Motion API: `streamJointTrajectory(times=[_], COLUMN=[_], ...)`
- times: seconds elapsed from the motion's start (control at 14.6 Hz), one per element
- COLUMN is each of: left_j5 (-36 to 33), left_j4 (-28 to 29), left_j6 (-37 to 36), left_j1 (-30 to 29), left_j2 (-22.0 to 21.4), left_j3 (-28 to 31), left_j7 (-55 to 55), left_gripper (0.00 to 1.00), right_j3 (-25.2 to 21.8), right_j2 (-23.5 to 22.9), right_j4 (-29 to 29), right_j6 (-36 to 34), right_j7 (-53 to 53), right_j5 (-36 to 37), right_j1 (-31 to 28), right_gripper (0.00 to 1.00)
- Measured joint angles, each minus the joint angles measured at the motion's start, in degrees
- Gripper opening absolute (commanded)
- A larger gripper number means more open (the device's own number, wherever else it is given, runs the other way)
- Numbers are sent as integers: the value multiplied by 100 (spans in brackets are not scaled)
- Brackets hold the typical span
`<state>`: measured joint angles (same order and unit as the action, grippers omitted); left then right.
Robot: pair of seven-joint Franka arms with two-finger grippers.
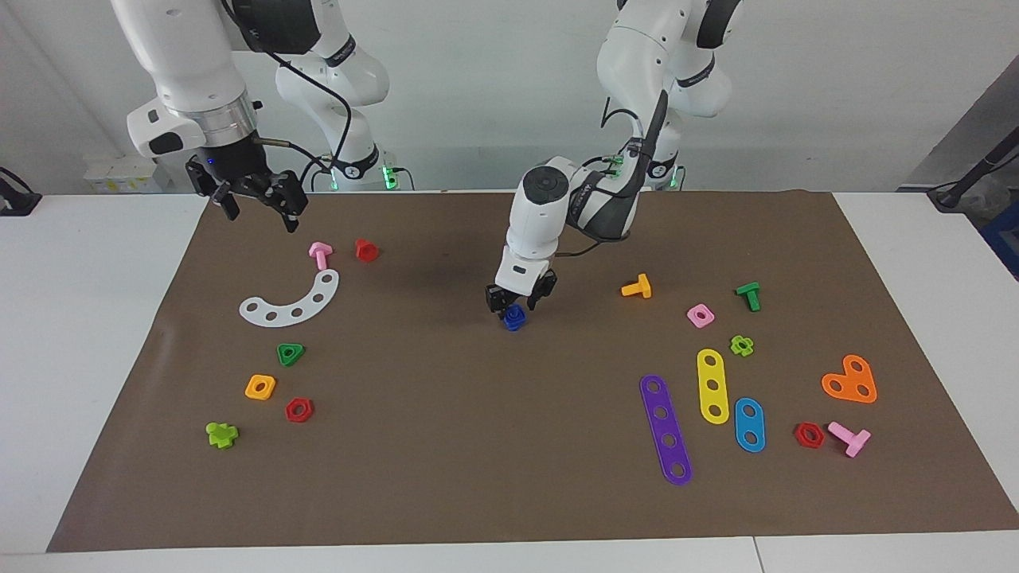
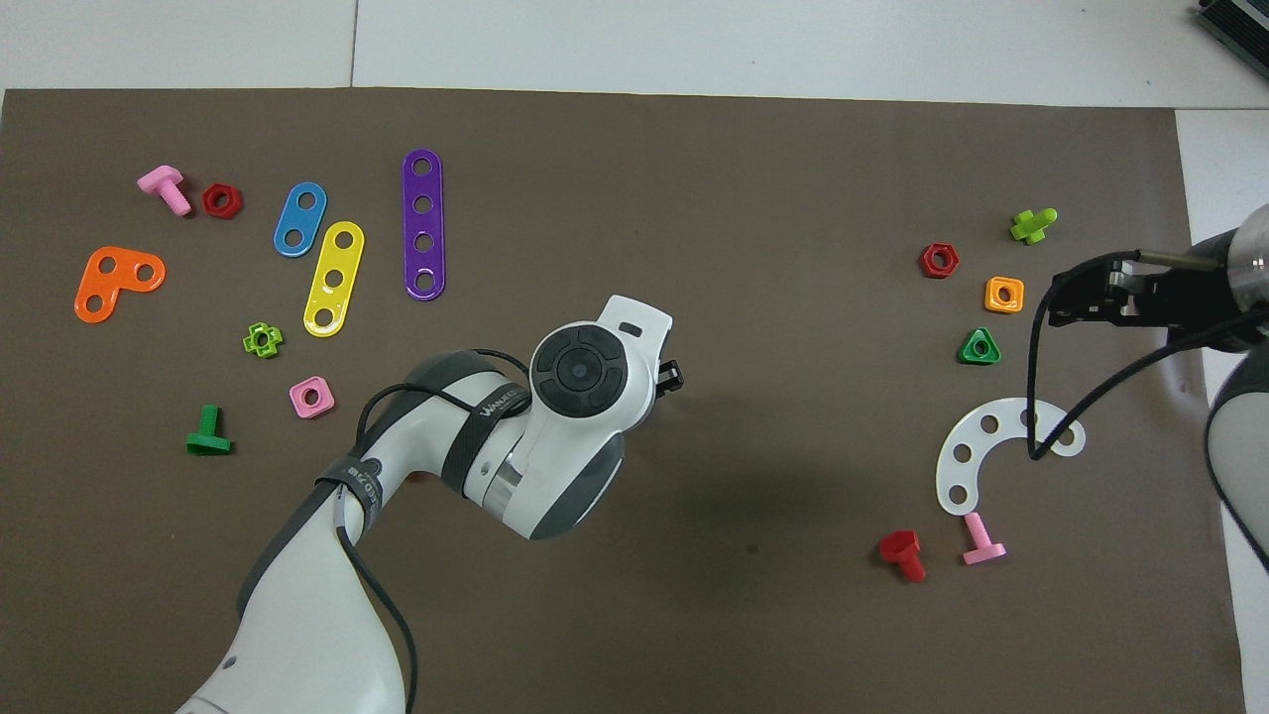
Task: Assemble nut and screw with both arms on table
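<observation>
A small dark-blue piece stands on the brown mat at the table's middle. It looks like two blue parts stacked, and I cannot tell the nut from the screw. My left gripper points down right over it, fingers apart on either side of its top. In the overhead view the left arm's hand hides the blue piece, and only a fingertip shows. My right gripper hangs open and empty in the air over the right arm's end of the mat; it also shows in the overhead view.
Toward the right arm's end lie a white curved strip, pink screw, red screw, green triangular nut, orange nut and red nut. Toward the left arm's end lie an orange screw, pink nut and coloured strips.
</observation>
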<state>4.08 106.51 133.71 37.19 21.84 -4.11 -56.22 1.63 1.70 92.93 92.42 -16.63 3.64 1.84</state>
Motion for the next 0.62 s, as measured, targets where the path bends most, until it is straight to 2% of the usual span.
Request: streamJointTrajectory(times=[0.21, 0.41, 0.62], left_j5=[0, 0, 0], left_j4=[-117, -684, -1146], left_j6=[-153, -962, -1868], left_j1=[-6, -225, -837], left_j2=[-3, -38, -309], left_j3=[54, 141, 157], left_j7=[1, 131, 891], left_gripper=[100, 100, 100], right_j3=[-38, -45, -44], right_j2=[0, 0, 0], right_j4=[0, 0, 0], right_j6=[0, 0, 0], right_j7=[144, 148, 148], right_j5=[-127, -179, -194], right_j1=[-57, -94, -94], right_gripper=[100, 100, 100])
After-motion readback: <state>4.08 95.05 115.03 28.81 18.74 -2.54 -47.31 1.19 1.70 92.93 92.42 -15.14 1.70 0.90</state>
